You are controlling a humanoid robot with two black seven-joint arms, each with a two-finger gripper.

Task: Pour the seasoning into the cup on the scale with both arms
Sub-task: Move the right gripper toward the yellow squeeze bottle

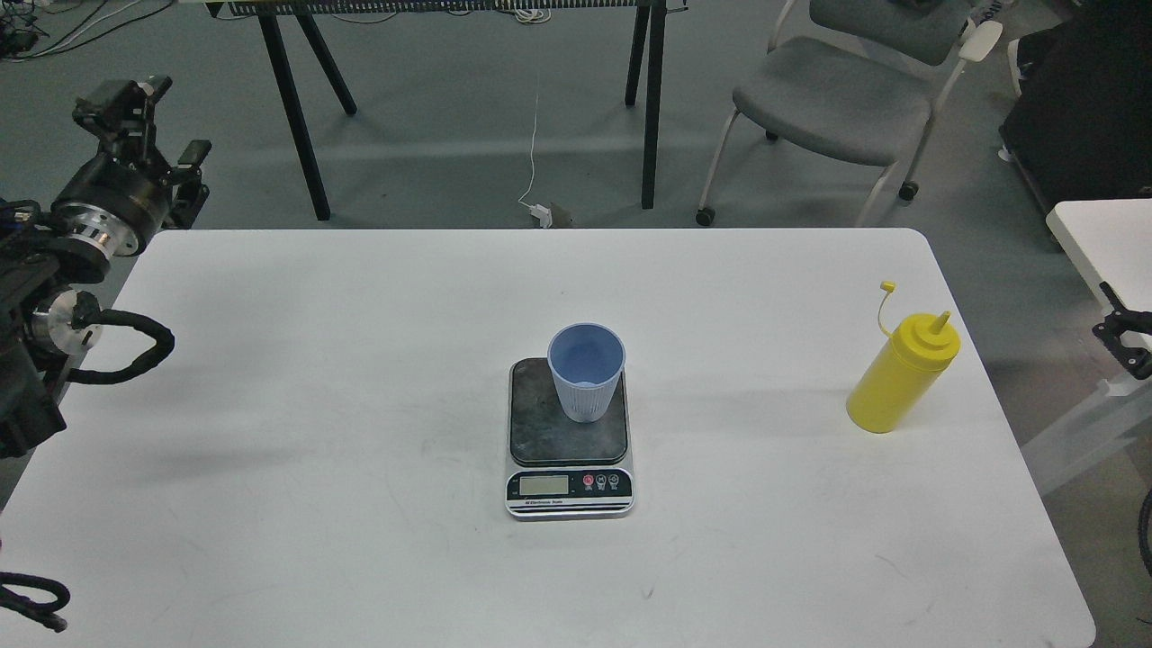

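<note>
The light blue ribbed cup [586,372] stands upright on the dark platform of the scale [568,459] at the table's middle. The yellow seasoning bottle [902,374] stands upright near the table's right edge, its small cap hanging off on its tether. My left gripper [153,126] is off the table's far left corner, pointing up and away, its two fingers apart and empty. Of my right gripper [1123,340] only a small black claw part shows at the right edge, off the table, well right of the bottle.
The white table [360,360] carries only the scale, cup and bottle. Beyond its far edge stand black table legs [650,108] and a grey chair [832,94]. A second white table corner [1102,238] lies at the right.
</note>
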